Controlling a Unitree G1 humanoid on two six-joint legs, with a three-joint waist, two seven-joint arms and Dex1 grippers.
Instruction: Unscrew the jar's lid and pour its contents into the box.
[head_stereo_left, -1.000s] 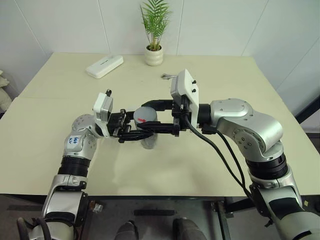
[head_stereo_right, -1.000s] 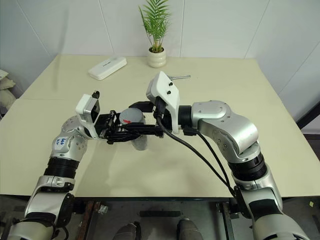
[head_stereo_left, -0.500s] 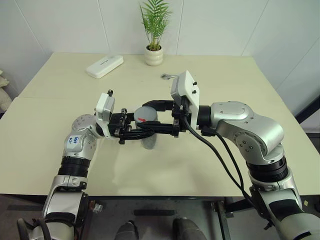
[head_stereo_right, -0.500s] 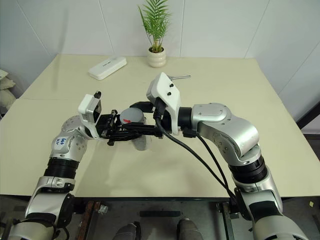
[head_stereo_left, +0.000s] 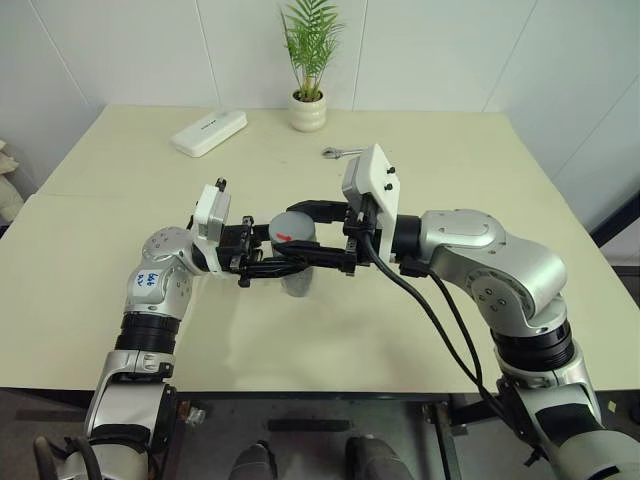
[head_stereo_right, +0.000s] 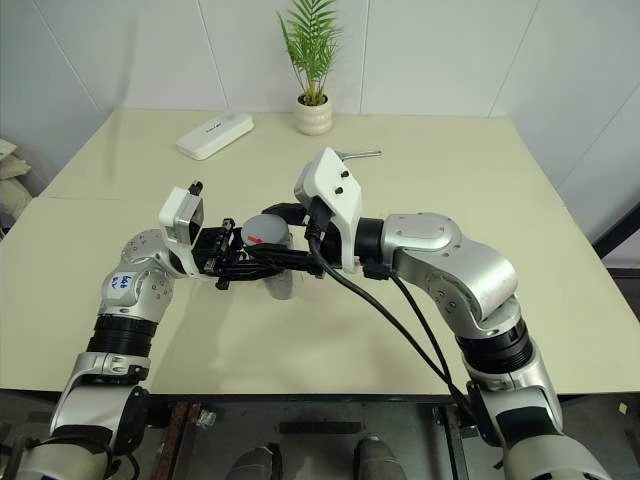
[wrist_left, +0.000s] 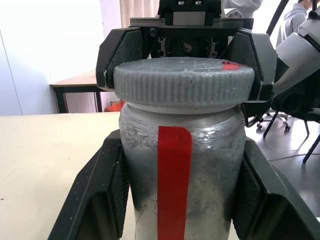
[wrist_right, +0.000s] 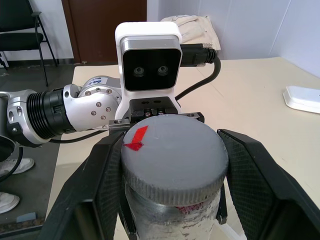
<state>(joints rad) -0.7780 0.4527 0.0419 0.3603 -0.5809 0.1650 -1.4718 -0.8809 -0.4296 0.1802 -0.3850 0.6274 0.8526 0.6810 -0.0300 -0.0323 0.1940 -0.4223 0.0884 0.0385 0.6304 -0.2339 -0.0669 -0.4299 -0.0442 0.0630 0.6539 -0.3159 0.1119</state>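
Held upright above the table (head_stereo_left: 420, 330), near its middle: the jar (wrist_left: 182, 185), long axis vertical, mouth end up, red stripe running straight down its silvery side in the left wrist view. Still capped by the lid (wrist_right: 172, 157), grey, ribbed at the edge, flat face turned to the ceiling, small red mark near its rim. Clamped on the jar's body from the robot's left: the left gripper (head_stereo_left: 268, 262), black fingers (wrist_left: 100, 195) pressed tight against both sides of the glass below the lid. Closed round the lid from the opposite side: the right gripper (head_stereo_left: 318, 238), its padded fingers (wrist_right: 245, 170) touching the ribbed edge on either flank. Both grippers lying roughly level, tips meeting at the jar and pointing toward each other. Beyond the jar, at the far edge of the table: a white plant pot (head_stereo_left: 308, 112) with a green palm. Far-left of the jar: a flat white case (head_stereo_left: 209, 132). Just behind the right gripper's white camera housing, on the tabletop: a small metal wrench (head_stereo_left: 336, 152).
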